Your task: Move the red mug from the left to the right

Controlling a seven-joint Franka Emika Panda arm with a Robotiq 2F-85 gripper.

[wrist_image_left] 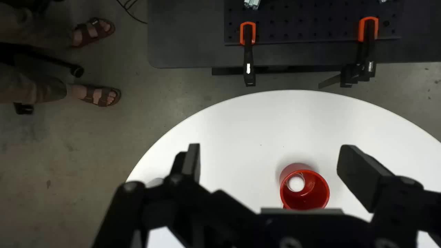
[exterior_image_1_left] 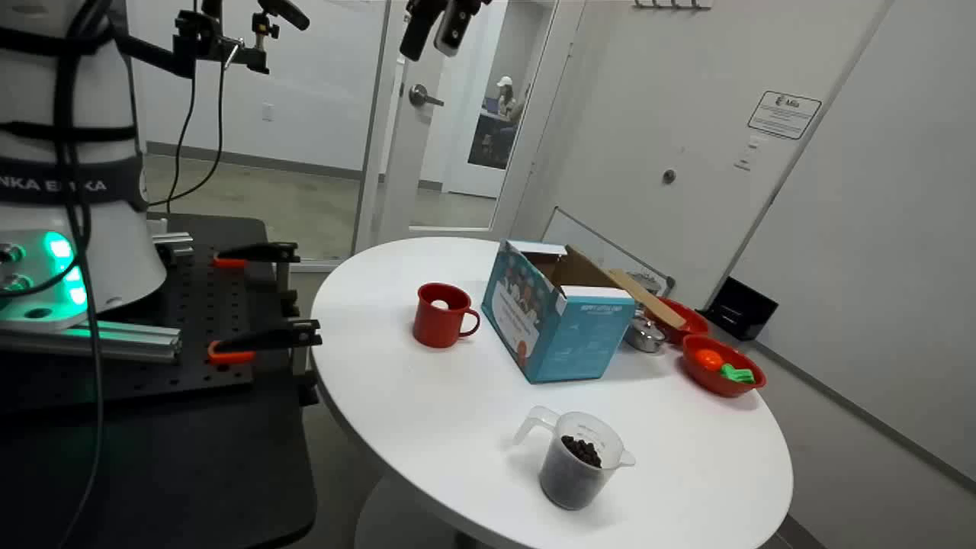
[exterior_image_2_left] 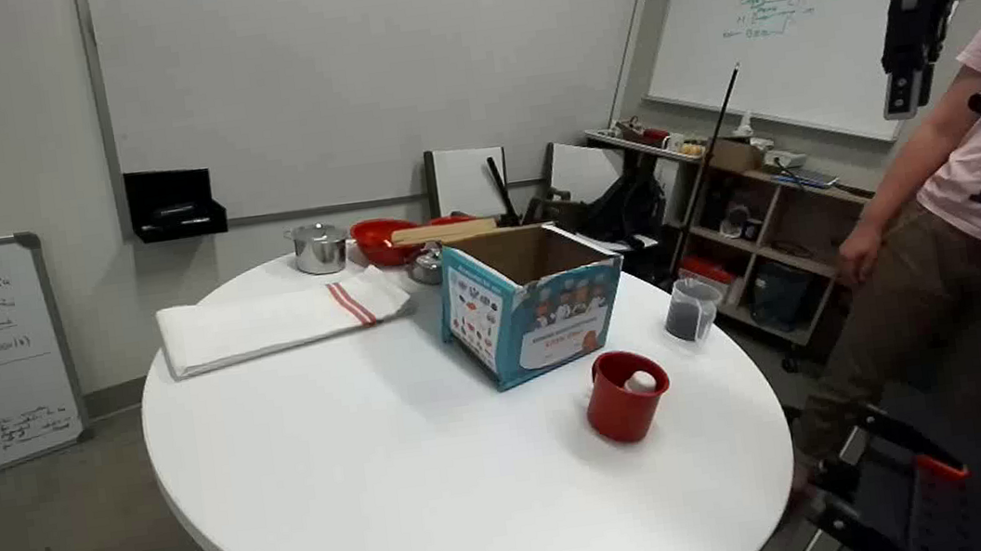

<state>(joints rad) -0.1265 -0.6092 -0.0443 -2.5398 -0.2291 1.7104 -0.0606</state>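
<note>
The empty, wide-spread black gripper (wrist_image_left: 270, 160) could jostle the blue cardboard box (exterior_image_1_left: 560, 328), which crowds the red cylindrical mug (exterior_image_1_left: 438, 322) from three o'clock in an exterior view.

Probably a lab: whiteboard (exterior_image_2_left: 788, 33), robot arm (exterior_image_1_left: 107, 99).

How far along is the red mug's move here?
Nothing looks done: the red mug stands upright on the table, near the blue box. Nothing is in hand either: the gripper hangs open above the table. Remaining, apparently: grasping the red mug, carrying it right and setting it down.
</note>
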